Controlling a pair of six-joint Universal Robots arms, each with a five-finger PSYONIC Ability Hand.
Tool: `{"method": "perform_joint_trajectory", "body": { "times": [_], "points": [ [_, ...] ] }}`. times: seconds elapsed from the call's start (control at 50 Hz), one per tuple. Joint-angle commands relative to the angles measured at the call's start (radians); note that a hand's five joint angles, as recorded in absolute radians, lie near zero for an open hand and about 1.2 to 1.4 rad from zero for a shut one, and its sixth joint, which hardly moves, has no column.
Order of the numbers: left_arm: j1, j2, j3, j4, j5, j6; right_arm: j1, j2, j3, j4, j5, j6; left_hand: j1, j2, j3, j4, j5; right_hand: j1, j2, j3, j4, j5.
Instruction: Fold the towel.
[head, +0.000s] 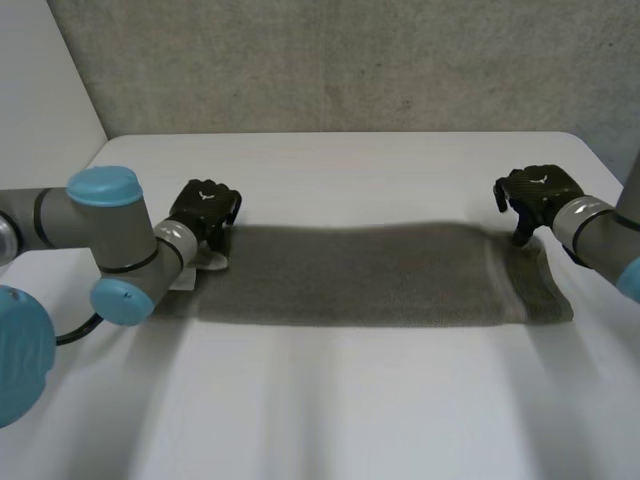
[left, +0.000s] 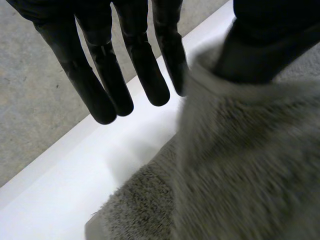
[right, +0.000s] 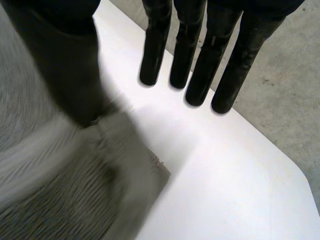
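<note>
One towel (head: 360, 275): grey, flat across bench (head: 340, 400), mid-frame.
Left hand (head: 205, 210): frame left, towel end; fingers (left: 147, 75) bent down, nearly closed.
Right hand (head: 540, 195): frame right; fingers (right: 152, 50) bent down, half open.

We can read no words or numbers anywhere. There is a tiny white mark (head: 206, 196) on the back of the left hand (head: 198, 216) and another on the right hand (head: 545, 197), but both are too small for us to read.
</note>
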Motion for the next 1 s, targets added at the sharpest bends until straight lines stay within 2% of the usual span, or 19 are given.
{"method": "perform_joint_trajectory", "body": {
  "times": [0.02, 0.16, 0.2, 0.26, 0.3, 0.38, 0.42, 0.58, 0.8, 0.9, 1.0],
  "points": [
    [-0.016, -0.006, 0.013, 0.010, -0.007, -0.001, 0.039, 0.052, -0.037, -0.009, 0.090, -0.008, -0.675, -0.741, -0.772, -0.719, -0.882, -0.432, -0.425, -0.447, -0.448, -0.423],
    [-0.016, 0.084, -0.022, -0.002, -0.016, -0.016, 0.058, 0.012, 0.009, -0.007, 0.102, 0.002, -0.675, -0.741, -0.772, -0.719, -0.882, -0.432, -0.425, -0.447, -0.448, -0.423],
    [-0.016, 0.163, -0.089, -0.004, -0.008, -0.016, 0.070, -0.090, 0.082, -0.013, 0.096, 0.005, -0.675, -0.741, -0.772, -0.719, -0.882, -0.432, -0.425, -0.447, -0.448, -0.423],
    [-0.016, 0.213, -0.128, -0.004, -0.008, -0.016, 0.070, -0.146, 0.128, -0.023, 0.095, 0.005, -0.675, -0.741, -0.772, -0.719, -0.882, -0.432, -0.425, -0.447, -0.448, -0.423],
    [-0.016, 0.262, -0.170, -0.004, -0.005, -0.016, 0.070, -0.244, 0.229, -0.047, 0.091, 0.005, -0.675, -0.741, -0.772, -0.719, -0.882, -0.432, -0.425, -0.447, -0.448, -0.423],
    [-0.015, 0.400, -0.319, -0.004, -0.002, -0.015, 0.059, -0.338, 0.326, -0.066, 0.088, 0.005, -0.675, -0.741, -0.772, -0.719, -0.882, -0.432, -0.425, -0.447, -0.448, -0.423],
    [-0.012, 0.424, -0.358, -0.004, -0.001, -0.013, 0.056, -0.416, 0.419, -0.088, 0.085, 0.005, -0.677, -0.744, -0.775, -0.722, -0.885, -0.432, -0.425, -0.447, -0.448, -0.423],
    [0.010, 0.452, -0.482, -0.002, 0.004, -0.012, 0.050, -0.557, 0.608, -0.185, 0.078, 0.004, -0.678, -0.744, -0.775, -0.722, -0.885, -0.432, -0.425, -0.447, -0.448, -0.423],
    [0.059, 0.409, -0.498, 0.004, 0.006, -0.009, 0.010, -0.549, 0.776, -0.233, 0.015, 0.007, -0.677, -0.744, -0.775, -0.722, -0.885, -0.432, -0.425, -0.447, -0.448, -0.423],
    [0.059, 0.363, -0.475, 0.020, 0.001, -0.009, 0.016, -0.436, 0.791, -0.308, 0.013, 0.002, -0.675, -0.741, -0.772, -0.719, -0.882, -0.432, -0.425, -0.447, -0.448, -0.423],
    [0.059, 0.299, -0.421, 0.059, -0.004, -0.006, 0.013, -0.425, 0.789, -0.308, 0.007, 0.004, -0.669, -0.735, -0.766, -0.713, -0.876, -0.432, -0.425, -0.447, -0.448, -0.423]
  ]
}}
